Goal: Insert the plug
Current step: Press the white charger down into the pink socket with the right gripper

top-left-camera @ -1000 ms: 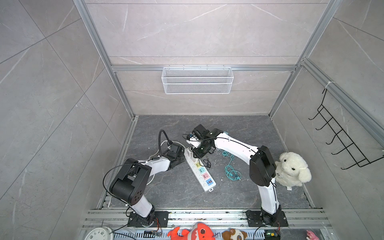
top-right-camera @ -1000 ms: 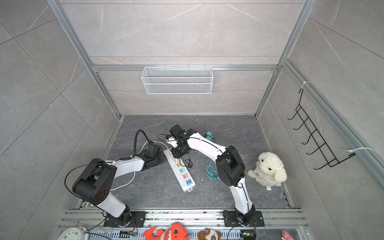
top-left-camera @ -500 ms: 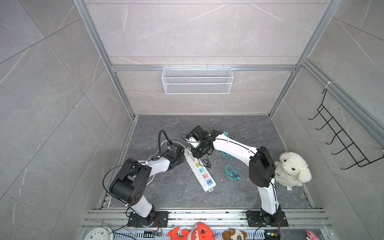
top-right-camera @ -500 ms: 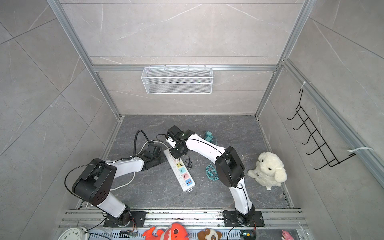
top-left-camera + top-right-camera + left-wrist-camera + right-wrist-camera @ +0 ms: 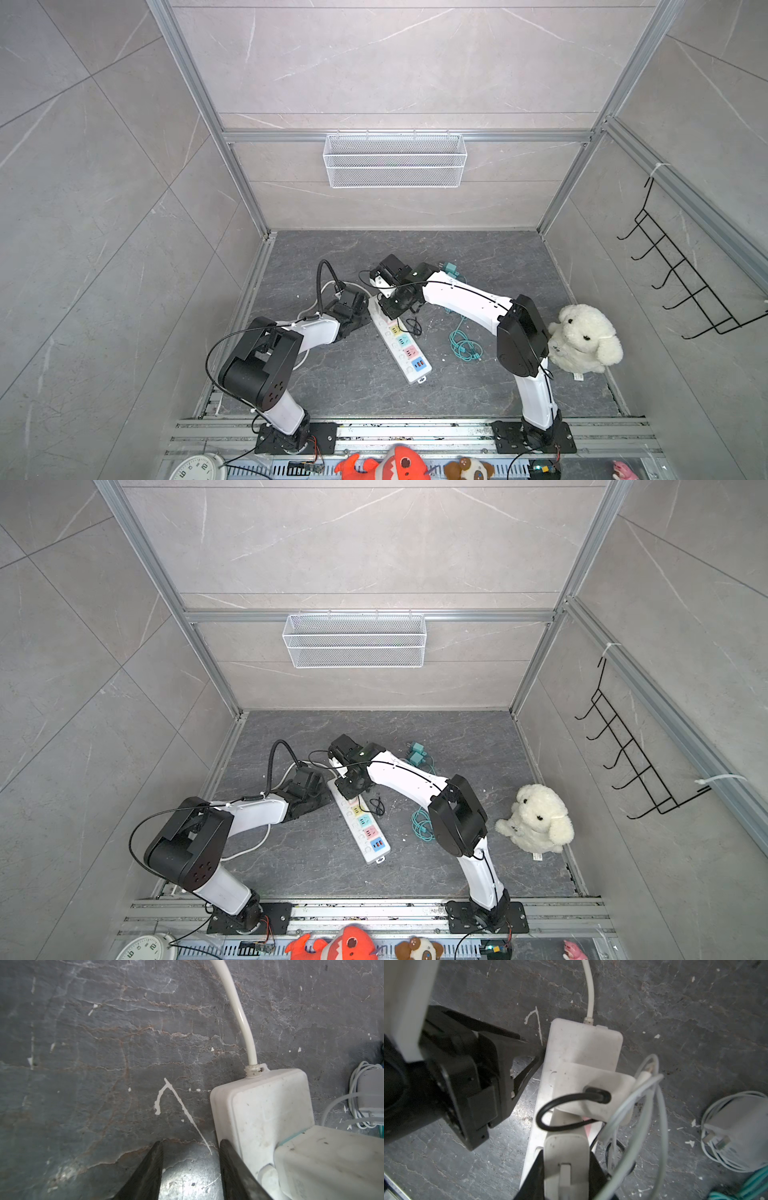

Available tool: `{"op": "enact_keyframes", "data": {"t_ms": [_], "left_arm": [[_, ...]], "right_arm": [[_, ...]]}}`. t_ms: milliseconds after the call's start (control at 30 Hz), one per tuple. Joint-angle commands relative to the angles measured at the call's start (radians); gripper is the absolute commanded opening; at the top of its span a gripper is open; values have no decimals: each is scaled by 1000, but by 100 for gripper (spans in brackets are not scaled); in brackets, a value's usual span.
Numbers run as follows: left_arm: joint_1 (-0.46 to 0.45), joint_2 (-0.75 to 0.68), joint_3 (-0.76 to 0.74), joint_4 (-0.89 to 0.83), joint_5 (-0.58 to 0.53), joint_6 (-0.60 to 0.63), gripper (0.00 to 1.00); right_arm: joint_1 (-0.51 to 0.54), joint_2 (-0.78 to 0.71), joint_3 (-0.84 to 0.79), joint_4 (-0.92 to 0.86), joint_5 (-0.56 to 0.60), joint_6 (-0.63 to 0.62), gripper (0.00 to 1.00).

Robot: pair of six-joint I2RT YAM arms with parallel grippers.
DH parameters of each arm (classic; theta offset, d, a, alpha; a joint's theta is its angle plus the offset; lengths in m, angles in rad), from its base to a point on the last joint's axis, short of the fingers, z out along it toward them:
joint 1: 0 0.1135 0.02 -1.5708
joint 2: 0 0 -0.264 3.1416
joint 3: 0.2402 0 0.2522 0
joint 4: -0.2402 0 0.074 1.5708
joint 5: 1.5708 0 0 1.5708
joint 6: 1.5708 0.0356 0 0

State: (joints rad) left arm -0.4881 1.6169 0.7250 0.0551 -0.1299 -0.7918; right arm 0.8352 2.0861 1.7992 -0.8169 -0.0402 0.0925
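Right gripper (image 5: 566,1153) clamps the white plastic plug (image 5: 566,1169) by its flat sides, looks light and stiff. Left gripper (image 5: 190,1147) open against white power strip (image 5: 261,1109).

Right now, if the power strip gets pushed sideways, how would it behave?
Power strip looks rigid and lies flat: probably slides rather than tips. Left gripper against its edge likely braces it; its white cord may resist.

The dark stone floor (image 5: 357,386) carries a white power strip (image 5: 405,353) near its middle. A coiled teal cable (image 5: 462,348) lies near it, and a white plush dog (image 5: 584,338) sits by the right edge.
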Motion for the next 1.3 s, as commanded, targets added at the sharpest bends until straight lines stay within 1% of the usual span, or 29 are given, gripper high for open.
{"op": "enact_keyframes", "data": {"t_ms": [0, 300, 567, 700, 867, 1267], "left_arm": [[-2, 0, -30, -29, 36, 14, 48], [-2, -9, -40, -27, 33, 12, 47], [-2, -6, -41, -24, 33, 13, 47], [-3, -8, -47, -20, 32, 10, 47], [-2, -14, -53, -12, 29, 9, 47], [-2, -17, -56, -6, 33, 13, 47]], "right_arm": [[8, -7, -17, -19, 10, 25, 0], [7, -17, -40, -25, 66, 41, 0], [8, -26, -37, -39, 83, 44, 0], [8, -13, -20, -58, 83, 51, 0], [9, -33, -29, -69, 87, 53, 0], [23, -15, -30, -46, 47, 81, 0]]}}
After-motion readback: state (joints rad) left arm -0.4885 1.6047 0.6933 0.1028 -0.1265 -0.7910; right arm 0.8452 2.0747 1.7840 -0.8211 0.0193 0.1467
